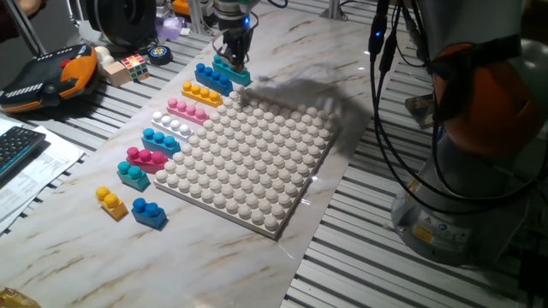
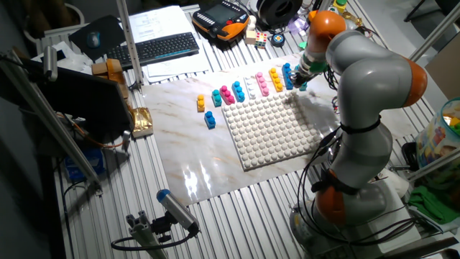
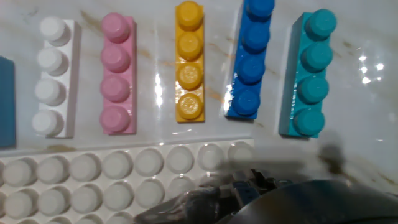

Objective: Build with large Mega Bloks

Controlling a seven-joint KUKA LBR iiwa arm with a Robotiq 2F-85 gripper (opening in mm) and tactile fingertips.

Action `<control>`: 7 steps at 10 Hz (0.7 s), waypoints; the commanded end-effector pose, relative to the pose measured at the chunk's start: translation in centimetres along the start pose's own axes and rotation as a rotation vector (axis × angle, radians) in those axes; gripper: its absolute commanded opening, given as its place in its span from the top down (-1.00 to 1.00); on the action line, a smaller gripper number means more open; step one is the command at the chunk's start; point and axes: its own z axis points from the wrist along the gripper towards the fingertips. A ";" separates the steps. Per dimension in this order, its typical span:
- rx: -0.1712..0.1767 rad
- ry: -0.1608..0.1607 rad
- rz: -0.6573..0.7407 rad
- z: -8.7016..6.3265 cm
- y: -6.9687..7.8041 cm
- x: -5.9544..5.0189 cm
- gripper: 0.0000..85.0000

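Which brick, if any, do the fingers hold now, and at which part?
Nothing appears held: the teal brick lies on the marble table in the row, and the gripper hangs over it.

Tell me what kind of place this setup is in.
Most likely a robotics lab or workshop. The marble-look board lies on a slatted aluminium bench, a teach pendant and keyboard sit at the far end, and loose cables hang beside the arm's base.
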 end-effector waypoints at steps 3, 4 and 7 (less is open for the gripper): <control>0.012 -0.003 -0.008 0.6 -0.9 0.3 0.98; 0.017 -0.003 -0.005 0.7 -0.8 0.3 0.98; -0.028 0.017 0.024 0.7 -0.7 0.3 0.98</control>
